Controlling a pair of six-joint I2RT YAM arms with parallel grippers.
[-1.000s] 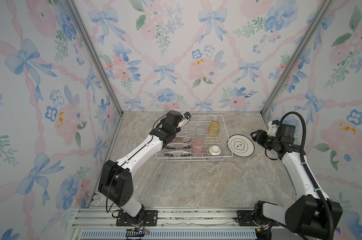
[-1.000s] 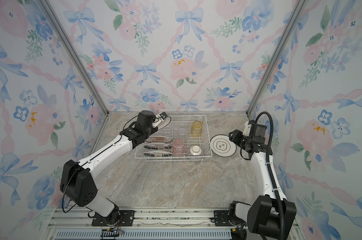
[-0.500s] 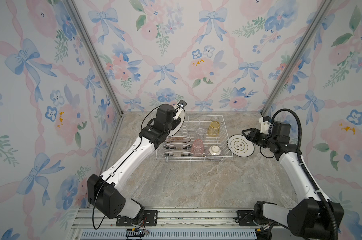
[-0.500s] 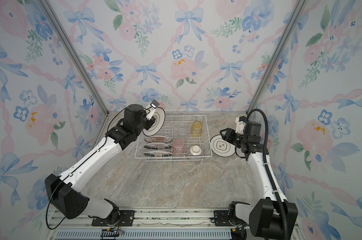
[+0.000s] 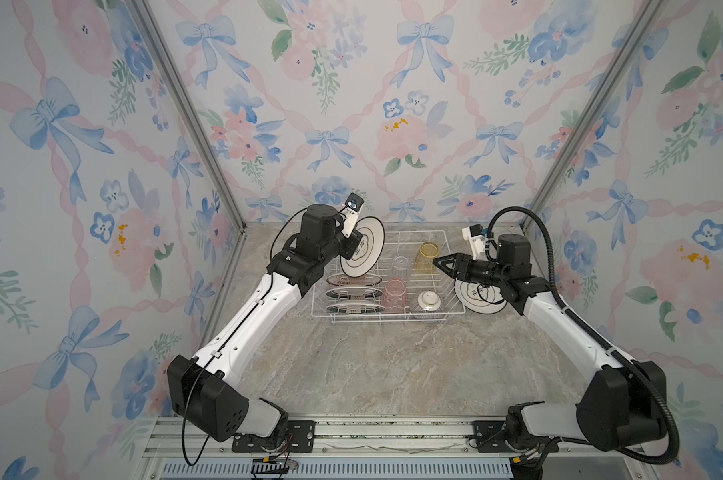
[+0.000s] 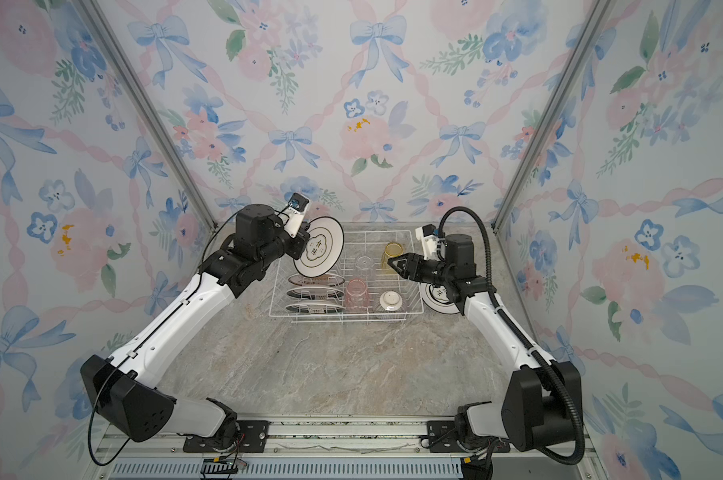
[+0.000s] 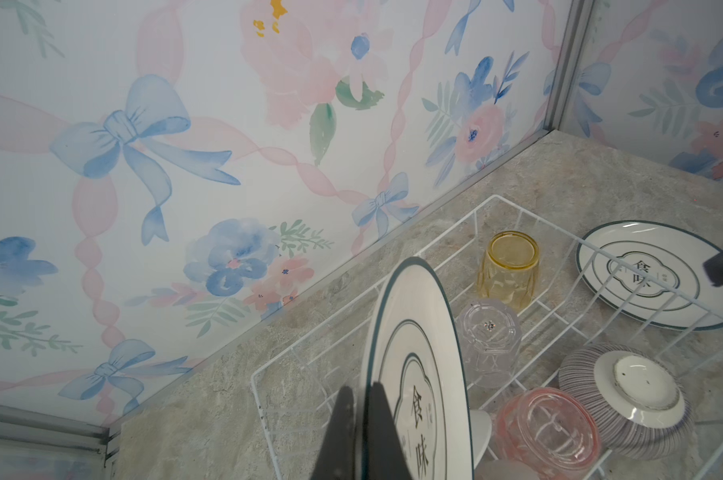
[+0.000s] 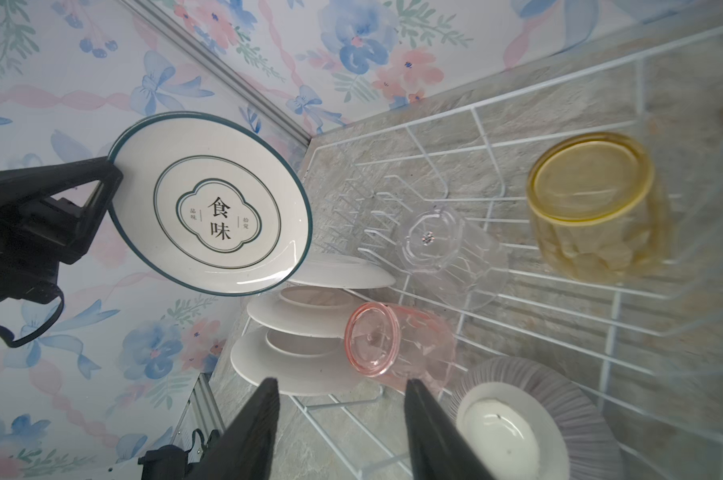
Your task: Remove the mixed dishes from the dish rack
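Clamping the rim of a round white plate [image 5: 369, 245] with a dark patterned edge, left gripper [image 7: 362, 395] holds it tilted above the far-left corner of the white wire dish rack [image 5: 393, 314]. Jaws apart and empty, right gripper [image 8: 341, 381] hangs at the rack's right edge. Three upright plates [image 5: 353, 294] stand in the left prong row. Pink translucent tumbler [image 5: 394, 294], clear tumbler [image 5: 400, 264], yellow tumbler [image 5: 427, 255] and purple-striped bowl [image 5: 428, 302] sit inverted to their right. Flat plate [image 5: 478, 297] lies on the marble tabletop [image 5: 393, 374] just right of the rack.
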